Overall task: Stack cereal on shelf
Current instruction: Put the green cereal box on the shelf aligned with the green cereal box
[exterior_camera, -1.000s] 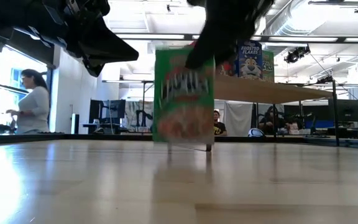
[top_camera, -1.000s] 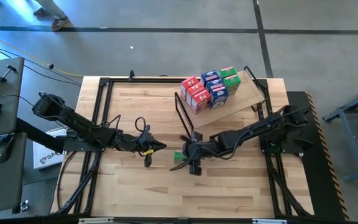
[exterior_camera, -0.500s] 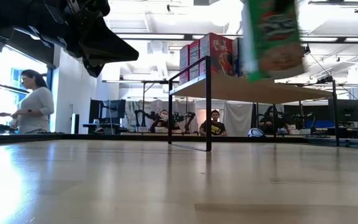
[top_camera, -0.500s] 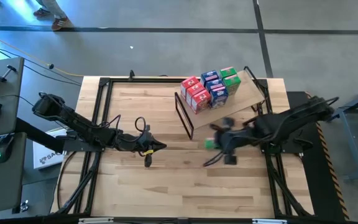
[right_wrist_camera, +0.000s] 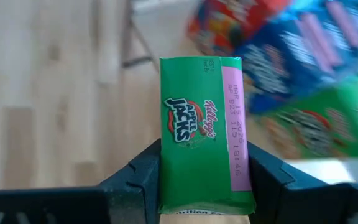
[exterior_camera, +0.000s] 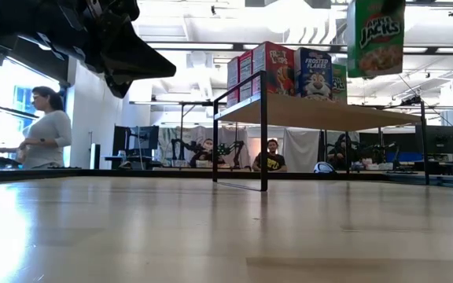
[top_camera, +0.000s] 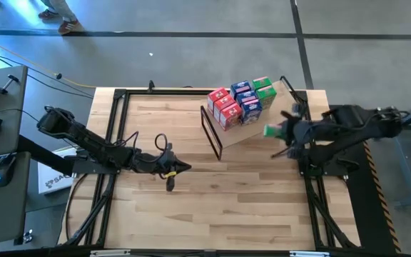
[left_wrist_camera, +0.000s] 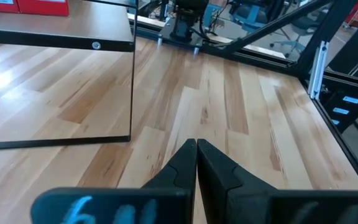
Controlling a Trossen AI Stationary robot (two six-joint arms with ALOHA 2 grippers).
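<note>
The right gripper (right_wrist_camera: 205, 180) clamps a green cereal box (right_wrist_camera: 205, 134); only the low view shows it raised above the shelf (exterior_camera: 321, 112). The left gripper (left_wrist_camera: 196, 163) waits, fingers closed together.

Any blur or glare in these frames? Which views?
Right wrist view: held green box sharp between the right gripper fingers, stacked boxes behind it smeared. Low view: near tabletop soft, window glare at its left. High view: right gripper slightly motion-blurred. Left wrist view: sharp, left gripper shut.

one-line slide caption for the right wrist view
Right gripper holds a green Apple Jacks cardboard box before red, blue and green boxes.
</note>
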